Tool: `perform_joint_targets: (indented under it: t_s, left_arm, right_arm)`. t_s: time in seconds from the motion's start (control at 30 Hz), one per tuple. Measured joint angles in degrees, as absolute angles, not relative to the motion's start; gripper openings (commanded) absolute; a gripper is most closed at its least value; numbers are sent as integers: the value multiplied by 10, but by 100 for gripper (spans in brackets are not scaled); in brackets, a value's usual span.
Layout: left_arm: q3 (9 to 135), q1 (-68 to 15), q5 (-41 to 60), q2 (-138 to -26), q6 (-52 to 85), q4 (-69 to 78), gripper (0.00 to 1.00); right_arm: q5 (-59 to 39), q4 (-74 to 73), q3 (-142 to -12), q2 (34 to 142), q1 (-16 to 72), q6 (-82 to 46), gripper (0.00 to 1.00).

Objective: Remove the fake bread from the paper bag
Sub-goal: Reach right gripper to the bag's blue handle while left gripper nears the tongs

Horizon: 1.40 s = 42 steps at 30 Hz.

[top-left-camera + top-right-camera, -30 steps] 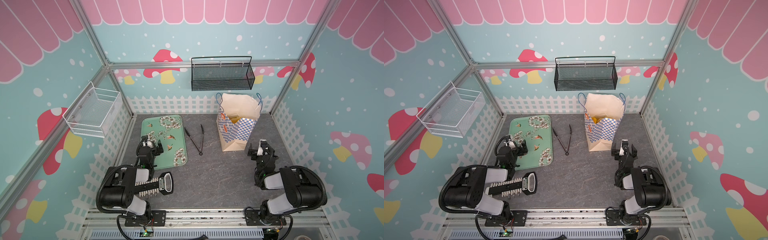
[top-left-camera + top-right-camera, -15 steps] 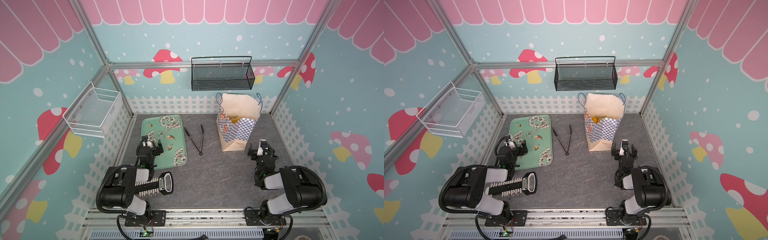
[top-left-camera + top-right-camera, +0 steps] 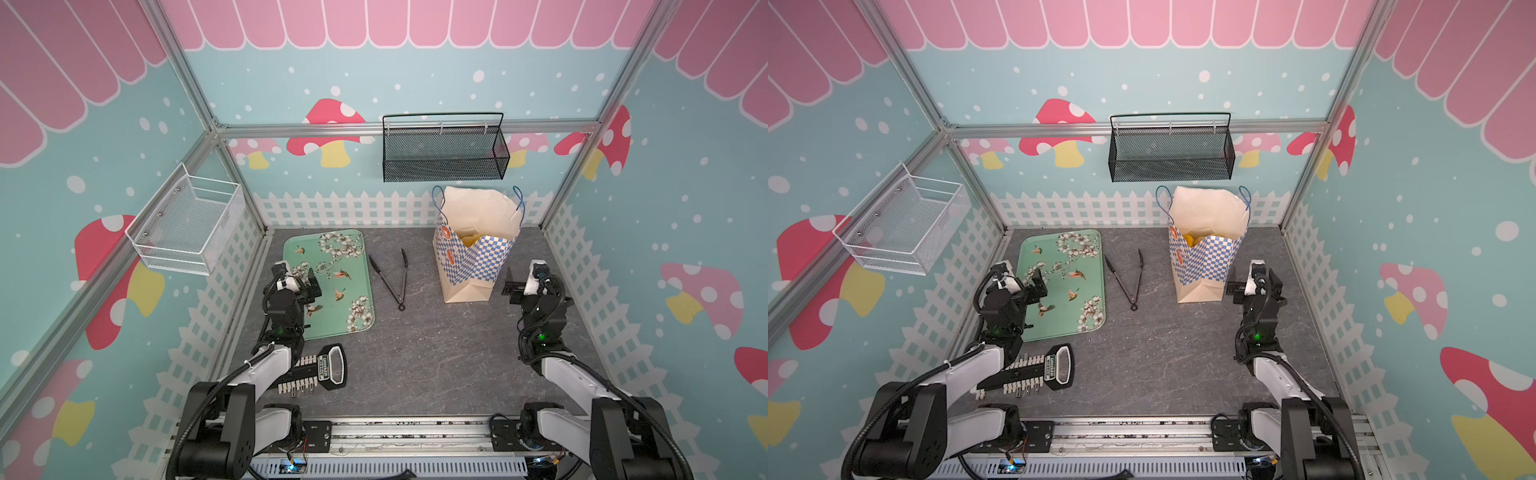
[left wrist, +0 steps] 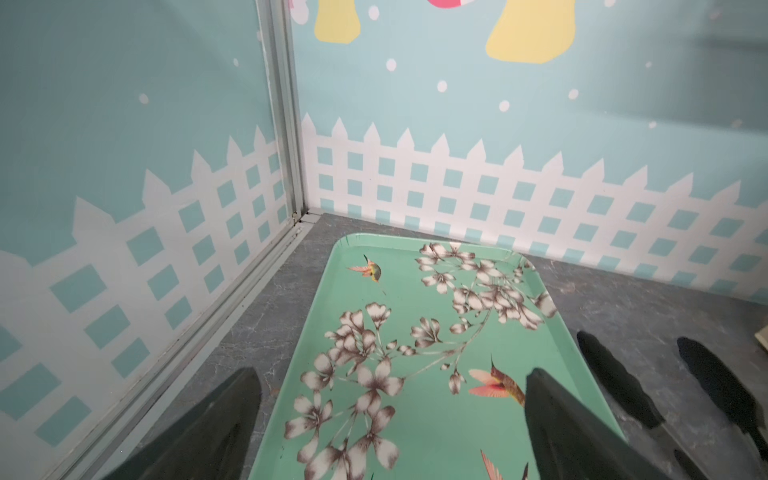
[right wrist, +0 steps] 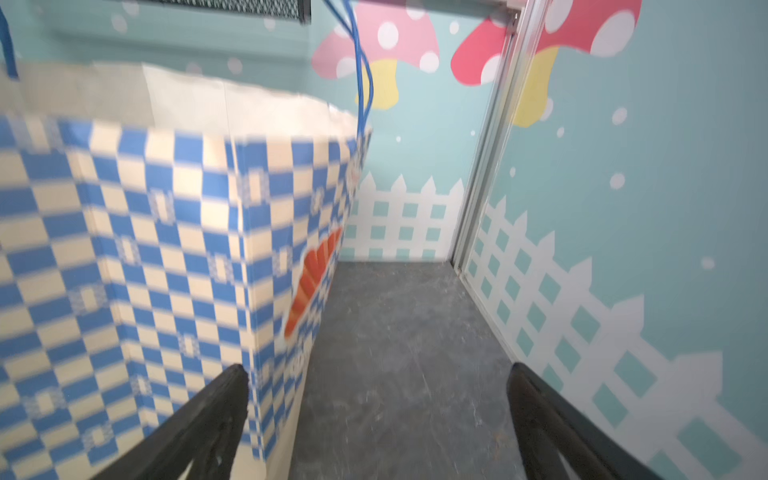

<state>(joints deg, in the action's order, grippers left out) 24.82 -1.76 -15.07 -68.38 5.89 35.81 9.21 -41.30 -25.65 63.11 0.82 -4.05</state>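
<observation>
Counts: 1 paper bag [image 3: 473,259], 1 tray [image 3: 332,299], 1 pair of tongs [image 3: 390,282], 2 wall baskets, 2 arms with 1 tool each. The bag stands upright at the rear right of the grey desk [image 3: 415,357], mouth open, 2 blue cord handles sticking up, 2 orange logos visible on its side in both top views. The fake bread [image 3: 1191,240] is inside the bag: only a small yellow patch shows through the mouth, so no piece count is possible. None is on the tray or the desk. Left tool [image 3: 312,284]: jaws wide apart, nothing between them. It sits over the tray's near left edge; in the left wrist view one finger [image 4: 224,415] is over bare desk and the other is over the tray. Right tool [image 3: 510,283]: jaws wide apart and empty, well above the desk and just beside the bag's right side; I can't tell whether it touches the bag. The tongs lie flat between the tray and the bag, touching neither. 1 black mesh basket [image 3: 444,158] hangs on the back wall above the bag, and 1 white wire basket [image 3: 187,228] on the left wall. 1 black item with white teeth [image 3: 320,374] lies on the desk near the left arm, partly under it.
</observation>
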Motion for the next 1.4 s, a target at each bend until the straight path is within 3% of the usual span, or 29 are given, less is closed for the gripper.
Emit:
perform_joint_targets:
  t_s: [0.23, 0.43, 0.57, 0.97, 1.2, 1.4]
  left_arm:
    - [306, -2, -107, -668, 152, 250, 99]
    - [396, -28, -39, -691, 176, 137, 98]
    - [447, -93, -20, -707, 174, 63, 98]
    - [601, -314, -32, -843, 119, -36, 98]
    - [646, -354, -36, -905, 99, -47, 97]
    - [646, -355, -48, -907, 97, -51, 97]
  right_arm:
    - [66, -128, -528, 674, 8, -70, 95]
    - [60, 135, -869, 843, 8, -111, 93]
    - [81, 265, -1016, 939, 8, -128, 94]
    - [35, 446, -1188, 1097, -26, -169, 85]
    - [25, 476, -1257, 1150, -25, -177, 82]
    - [29, 496, -1263, 1164, -25, -178, 66]
